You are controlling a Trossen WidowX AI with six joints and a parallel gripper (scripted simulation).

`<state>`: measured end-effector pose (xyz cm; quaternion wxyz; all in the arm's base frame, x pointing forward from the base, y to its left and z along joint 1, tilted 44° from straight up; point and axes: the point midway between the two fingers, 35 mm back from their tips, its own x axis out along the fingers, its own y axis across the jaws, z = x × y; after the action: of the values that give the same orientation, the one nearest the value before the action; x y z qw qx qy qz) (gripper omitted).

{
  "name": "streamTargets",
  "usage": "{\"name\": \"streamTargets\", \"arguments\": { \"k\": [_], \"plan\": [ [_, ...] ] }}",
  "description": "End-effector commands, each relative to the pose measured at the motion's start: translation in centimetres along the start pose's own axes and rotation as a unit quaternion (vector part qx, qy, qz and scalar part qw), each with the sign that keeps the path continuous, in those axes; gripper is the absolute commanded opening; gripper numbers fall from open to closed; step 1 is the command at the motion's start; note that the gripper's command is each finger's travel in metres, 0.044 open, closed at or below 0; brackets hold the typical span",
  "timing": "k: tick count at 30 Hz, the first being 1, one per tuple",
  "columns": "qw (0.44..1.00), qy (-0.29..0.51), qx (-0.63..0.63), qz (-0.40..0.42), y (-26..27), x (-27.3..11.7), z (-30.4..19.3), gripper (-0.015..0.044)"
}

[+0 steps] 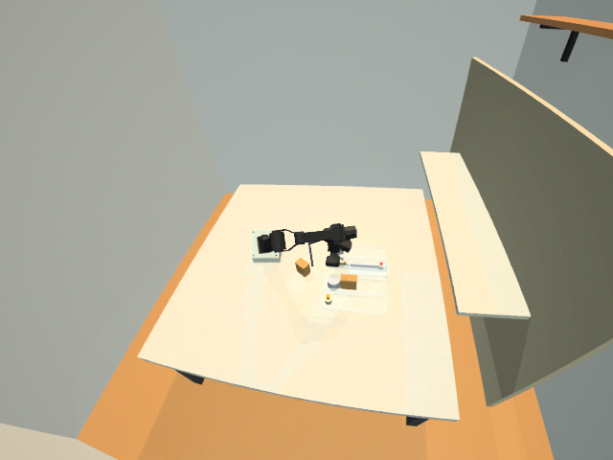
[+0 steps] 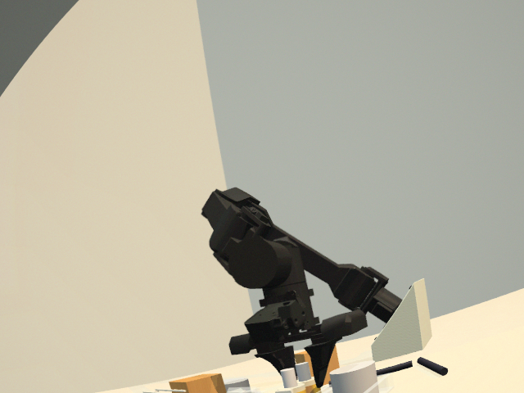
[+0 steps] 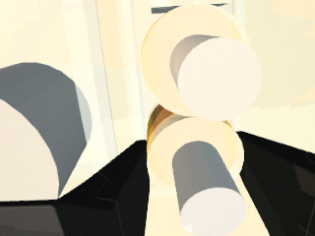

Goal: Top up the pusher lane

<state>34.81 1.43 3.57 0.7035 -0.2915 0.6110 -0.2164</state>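
Note:
My gripper is shut on an amber jar with a pale lid and a tall white knob. The jar is at the front end of the clear sprung lane. The lane jar, also pale-lidded and white-knobbed, is directly behind it; the lids meet or overlap in the wrist view. Whether the held jar's base touches the lane floor is hidden, as are the front stop and pusher plate contact. A loose jar with a yellow top stands at another lane's front.
A wide grey-white cylinder stands close beside the gripper, with an orange block behind it. Another orange block and a thin black rod lie between the arm base and lanes.

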Motion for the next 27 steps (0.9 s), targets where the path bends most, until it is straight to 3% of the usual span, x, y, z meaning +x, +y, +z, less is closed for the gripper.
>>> {"name": "streamTargets", "arguments": {
  "k": [1, 27],
  "plan": [
    [1.0, -0.004, 0.003, -0.005, -0.24, 0.07, 0.16, 0.0],
    [1.0, -0.004, 0.002, -0.005, -0.23, 0.08, -0.27, 0.0]
  ]
}}
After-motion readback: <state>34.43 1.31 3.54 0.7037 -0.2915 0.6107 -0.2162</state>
